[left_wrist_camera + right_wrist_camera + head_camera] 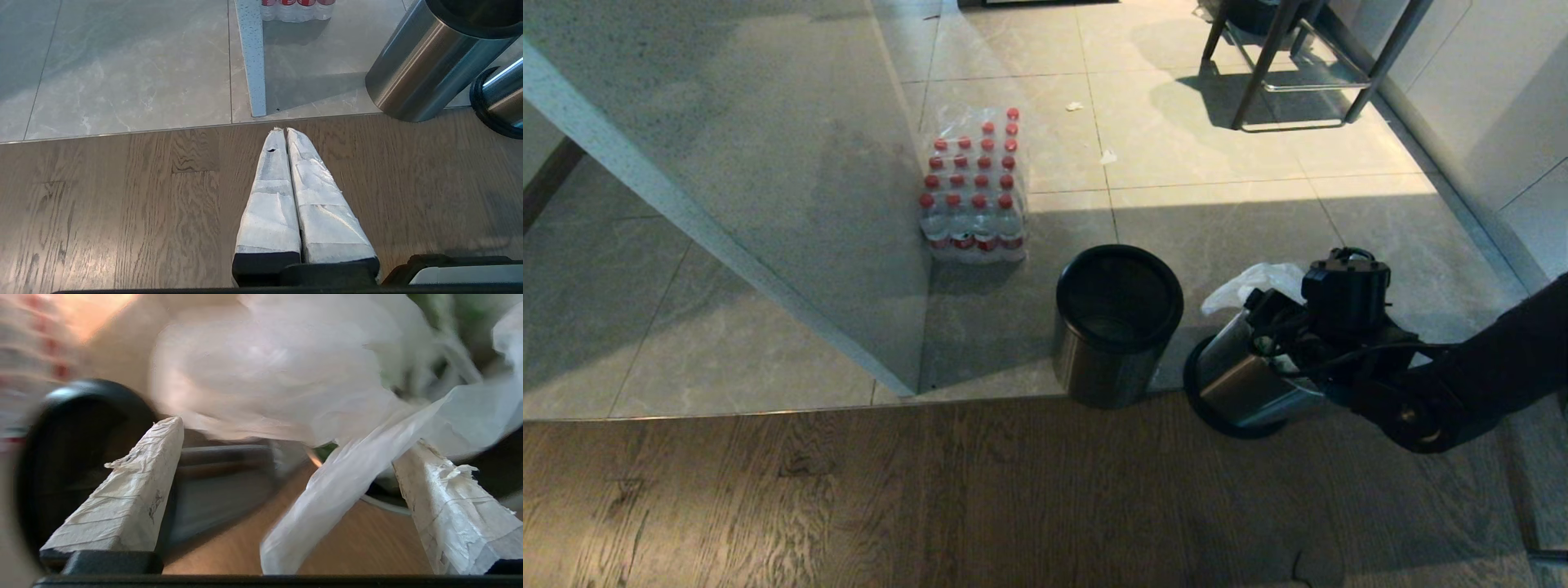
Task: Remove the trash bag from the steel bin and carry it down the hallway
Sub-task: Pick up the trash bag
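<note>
The task looks barely begun: the trash bag [1252, 285] is still in the steel bin [1245, 384], its white plastic bulging out of the top, and no carrying down the hallway has started. That bin, the one with the black base band, stands tilted at the edge of the wooden floor [931, 498], the right gripper [286, 477] at its mouth. In the right wrist view the taped fingers [126, 498] are spread wide with a strip of bag plastic lying between them, not yet pinched; closing on the bag, lifting it free and driving off all remain. The left gripper [286, 134] hangs parked over the wood, its fingers pressed together on nothing. Just beside the tilted bin stands a second steel bin [1115, 327], upright and seemingly empty, which could be bumped. A wrapped pack of red-capped bottles [974, 192] sits beyond on the tiles, next to a pale partition [768, 204], and stool legs [1282, 65] stand farther off
</note>
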`<state>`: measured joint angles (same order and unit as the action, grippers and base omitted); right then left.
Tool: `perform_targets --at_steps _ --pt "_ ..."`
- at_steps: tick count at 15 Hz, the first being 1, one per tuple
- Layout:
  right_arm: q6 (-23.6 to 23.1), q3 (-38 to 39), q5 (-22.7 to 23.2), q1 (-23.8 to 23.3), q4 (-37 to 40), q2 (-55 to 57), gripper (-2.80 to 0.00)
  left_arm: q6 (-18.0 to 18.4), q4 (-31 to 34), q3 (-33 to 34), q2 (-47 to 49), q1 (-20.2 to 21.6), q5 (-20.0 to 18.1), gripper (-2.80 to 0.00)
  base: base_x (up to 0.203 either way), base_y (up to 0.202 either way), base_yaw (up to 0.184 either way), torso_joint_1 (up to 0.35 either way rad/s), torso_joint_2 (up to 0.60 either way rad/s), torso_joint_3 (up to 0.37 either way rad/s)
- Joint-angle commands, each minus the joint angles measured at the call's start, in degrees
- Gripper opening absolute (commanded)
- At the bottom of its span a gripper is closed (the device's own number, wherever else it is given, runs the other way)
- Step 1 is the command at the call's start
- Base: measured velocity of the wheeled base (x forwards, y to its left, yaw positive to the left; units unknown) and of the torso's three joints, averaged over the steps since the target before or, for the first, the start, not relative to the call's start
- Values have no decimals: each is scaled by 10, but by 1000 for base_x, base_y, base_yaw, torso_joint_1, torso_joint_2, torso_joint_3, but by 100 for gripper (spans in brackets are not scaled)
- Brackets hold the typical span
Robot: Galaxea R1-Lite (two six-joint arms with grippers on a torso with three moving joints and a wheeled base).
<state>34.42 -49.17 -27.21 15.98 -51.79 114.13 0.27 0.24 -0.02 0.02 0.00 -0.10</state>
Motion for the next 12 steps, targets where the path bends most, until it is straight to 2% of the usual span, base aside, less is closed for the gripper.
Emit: perform_targets --at_steps 1,7,12 --pt "1 -17 12 -2 -6 -8 0 0 0 0 1 0 0 -280 0 0 0 0 0 0" --pt "-3 -36 18 -6 -14 49 0 0 0 0 1 0 0 -280 0 0 0 0 0 0" --pt "-7 -108 -13 -7 -23 122 0 0 0 0 1 0 0 -280 0 0 0 0 0 0"
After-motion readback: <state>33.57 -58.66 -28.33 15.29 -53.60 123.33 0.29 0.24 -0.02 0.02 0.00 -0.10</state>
